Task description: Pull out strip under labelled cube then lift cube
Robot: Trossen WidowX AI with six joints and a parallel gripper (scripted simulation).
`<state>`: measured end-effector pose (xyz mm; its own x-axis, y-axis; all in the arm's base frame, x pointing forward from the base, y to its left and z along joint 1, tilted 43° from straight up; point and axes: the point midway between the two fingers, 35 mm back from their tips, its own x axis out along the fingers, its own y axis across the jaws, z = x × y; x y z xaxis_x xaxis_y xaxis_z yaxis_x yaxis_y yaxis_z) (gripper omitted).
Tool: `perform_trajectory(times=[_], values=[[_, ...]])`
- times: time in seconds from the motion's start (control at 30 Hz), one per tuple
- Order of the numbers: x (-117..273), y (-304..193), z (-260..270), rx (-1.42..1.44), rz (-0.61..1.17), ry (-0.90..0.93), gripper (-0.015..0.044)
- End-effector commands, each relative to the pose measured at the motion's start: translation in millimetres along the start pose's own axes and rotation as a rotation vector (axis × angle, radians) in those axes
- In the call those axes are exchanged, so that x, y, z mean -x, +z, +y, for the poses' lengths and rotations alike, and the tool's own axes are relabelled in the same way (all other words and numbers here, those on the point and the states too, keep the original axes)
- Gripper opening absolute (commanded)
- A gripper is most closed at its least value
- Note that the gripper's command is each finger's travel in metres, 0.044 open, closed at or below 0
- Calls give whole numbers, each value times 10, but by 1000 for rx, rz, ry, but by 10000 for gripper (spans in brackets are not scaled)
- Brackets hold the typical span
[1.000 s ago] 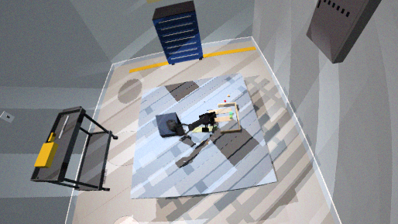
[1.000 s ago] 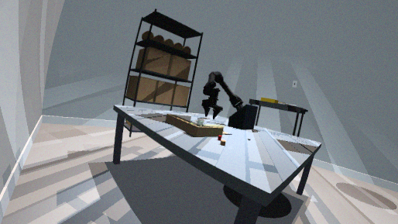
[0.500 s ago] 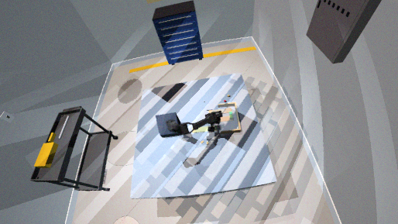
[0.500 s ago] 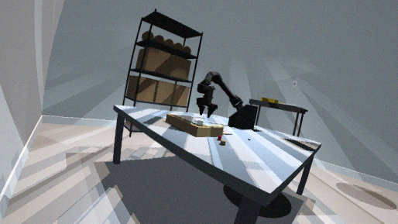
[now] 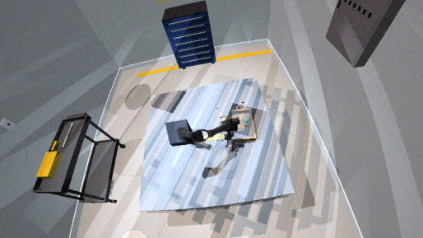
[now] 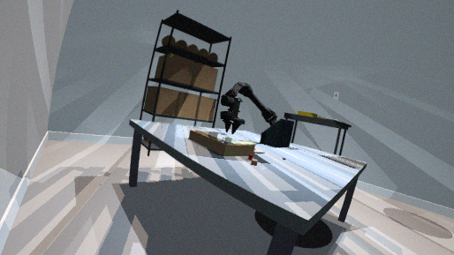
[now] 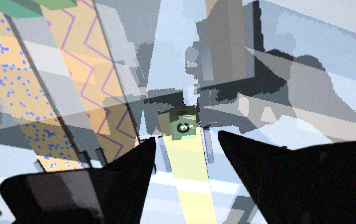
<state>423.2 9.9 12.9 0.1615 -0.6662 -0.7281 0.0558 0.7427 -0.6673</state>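
Cube with the label (image 7: 183,125), pale green with a dark ring mark on its face, sits on the far end of a pale yellow strip (image 7: 190,170) that runs toward us between the two dark fingertips in the wrist view. We see the strip lying flat, its near end passing under the gap between the fingers. To the left of it lie an orange strip with a purple zigzag (image 7: 82,55) and, further left, an orange strip with blue dots (image 7: 27,95); both are apart from the cube. A green patch (image 7: 35,6) shows at the top left corner, cut by the frame. The gripper (image 7: 186,147) hangs above the strip, fingers partly open, roughly two thirds of their spread, and we see nothing between them; the pads touch neither strip nor cube. In the exterior view the arm (image 6: 253,101) reaches from its dark base (image 6: 278,133) and points the gripper (image 6: 232,126) down over a shallow wooden tray (image 6: 221,144) on the table (image 6: 283,183). Small red and tan blocks (image 6: 253,159) lie on the table just beside the tray's near corner. Behind the table stands a black shelf with cardboard boxes (image 6: 185,77).
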Motion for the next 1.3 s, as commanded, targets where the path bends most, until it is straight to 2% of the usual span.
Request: perform_trajectory(times=[0.0,0.83,1.07,1.2,1.27], values=[[-92,6,8,7,5,-1,250],[-497,-5,7,7,5,-3,250],[-507,-6,7,7,5,-3,250],[-484,2,3,-1,3,-1,145],[-484,2,3,-1,3,-1,132]])
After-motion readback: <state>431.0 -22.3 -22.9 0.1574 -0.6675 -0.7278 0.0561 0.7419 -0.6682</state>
